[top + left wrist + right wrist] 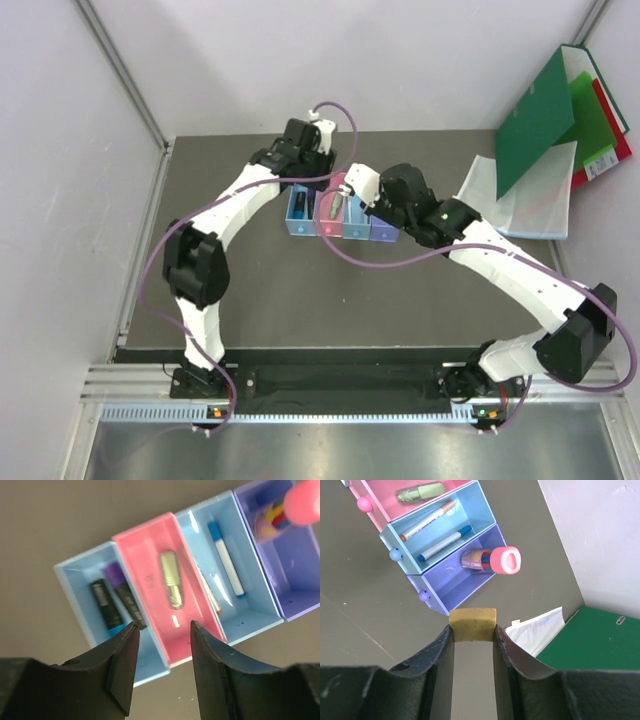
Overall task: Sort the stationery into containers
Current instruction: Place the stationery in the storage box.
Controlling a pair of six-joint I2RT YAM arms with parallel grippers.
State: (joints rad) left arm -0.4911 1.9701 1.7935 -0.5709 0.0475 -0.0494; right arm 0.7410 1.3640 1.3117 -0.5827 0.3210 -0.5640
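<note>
clamped in right gripper (472, 630): tiny orange block (473, 624), long axis lying finger to finger; left gripper (163, 627) part open, empty.

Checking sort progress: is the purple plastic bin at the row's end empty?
No, a pink-capped tube with a multicoloured label lies inside the purple plastic bin.

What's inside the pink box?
One shiny gold-green tube lies in the pink box.
</note>
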